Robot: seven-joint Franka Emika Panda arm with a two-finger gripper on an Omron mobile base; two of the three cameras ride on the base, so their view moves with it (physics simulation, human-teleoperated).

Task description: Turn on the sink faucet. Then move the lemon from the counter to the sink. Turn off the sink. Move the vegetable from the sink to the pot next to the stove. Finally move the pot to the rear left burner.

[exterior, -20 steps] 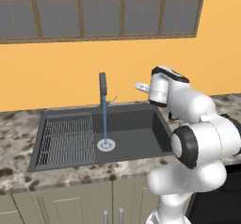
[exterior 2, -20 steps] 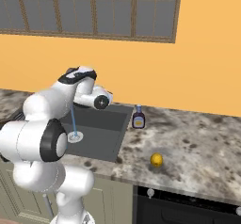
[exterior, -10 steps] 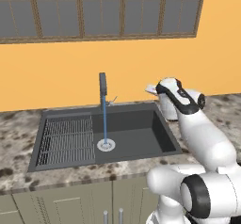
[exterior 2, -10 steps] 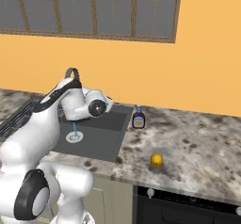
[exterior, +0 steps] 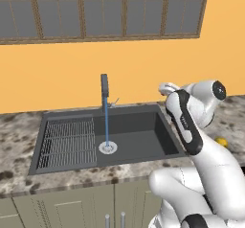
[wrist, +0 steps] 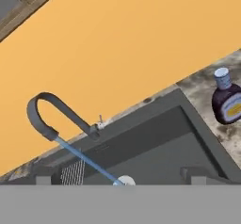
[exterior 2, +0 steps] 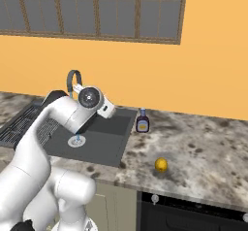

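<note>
- The lemon point(exterior 2: 161, 165) was seen on the counter point(exterior 2: 203, 147), near its front edge and well to the right of the sink point(exterior 2: 109, 150); a sliver of it was also visible behind the arm point(exterior: 220, 141).
- Nothing touched the lemon, and nothing was held by the gripper point(exterior 2: 107, 110). Its jaws could not be made out clearly in the base views, but the two finger tips in the hand view were set far apart, so the jaws were taken as fully open.
- The lemon was judged to be light, firm and rounded, with a waxy skin; it was expected to roll if nudged and to slip if pinched off-centre. A grasp across its widest middle, made from above, was judged best.
- The sink faucet point(exterior: 104, 88) was running: a thin blue stream fell from the spout to the round silver drain point(exterior: 107, 147).
- The sink basin held the stream and a ribbed rack point(exterior: 68, 141) on its left half; no fruit lay in it.
- A small dark sauce bottle point(exterior 2: 142, 122) with a pale cap stood upright on the counter just beside the sink's rear right corner, between the gripper and the lemon; it was noted as something that might be knocked on the way across.
</note>
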